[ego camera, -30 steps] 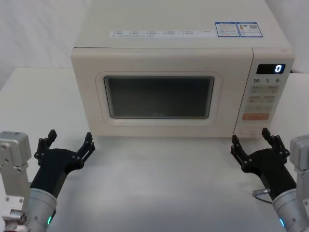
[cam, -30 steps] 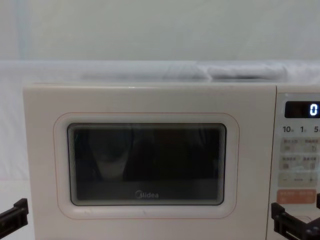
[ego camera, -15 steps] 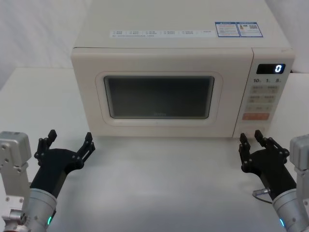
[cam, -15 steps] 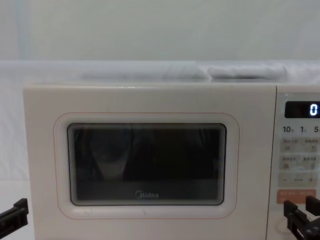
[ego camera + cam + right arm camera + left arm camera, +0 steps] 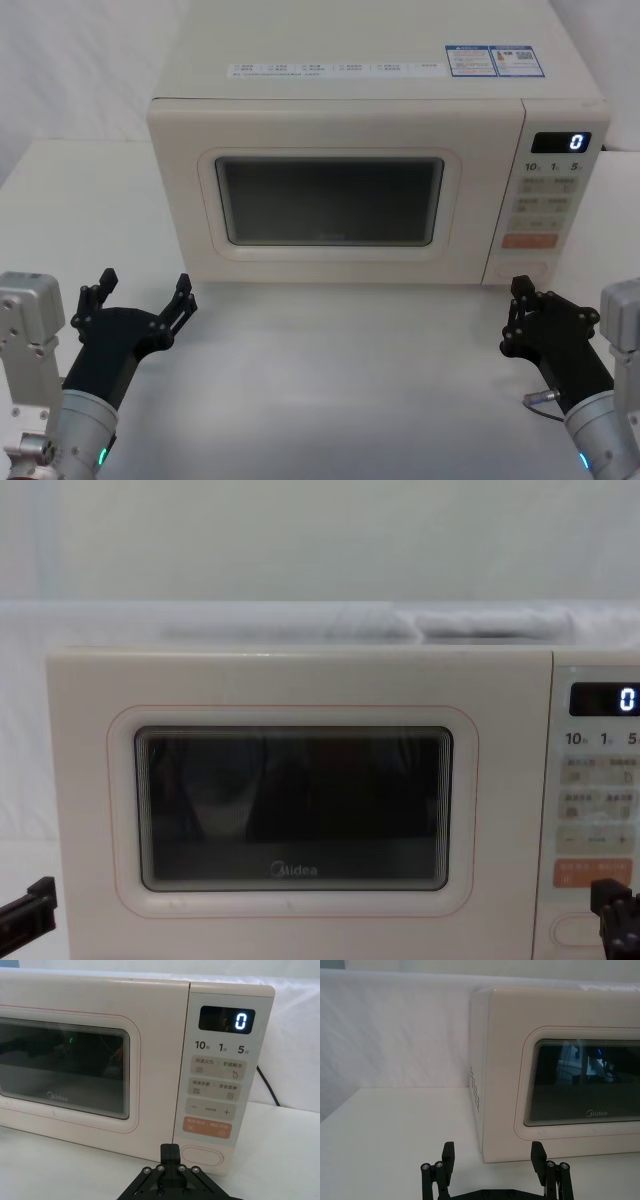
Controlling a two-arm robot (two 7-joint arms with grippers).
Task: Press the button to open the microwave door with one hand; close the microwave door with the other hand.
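Observation:
The microwave door (image 5: 330,200) is closed, a cream panel with a dark window and the Midea logo (image 5: 294,870). The button (image 5: 527,271), a wide cream oval, sits at the bottom of the control panel, below the orange key (image 5: 207,1127). My right gripper (image 5: 518,290) is shut, fingers pinched together, hovering just in front of and slightly below the button (image 5: 201,1156) without touching it; its tip (image 5: 170,1151) points at the panel's lower left. My left gripper (image 5: 145,280) stands open on the table side, near the door's lower left corner (image 5: 493,1152).
The microwave (image 5: 360,90) stands on a white table (image 5: 330,380) against a white backdrop. The display (image 5: 226,1020) reads 0. A black cable (image 5: 267,1085) runs behind the microwave at the right. Open table lies between the two grippers.
The right gripper's fingers have closed from wide open to fully shut. The left gripper and the microwave door have not moved.

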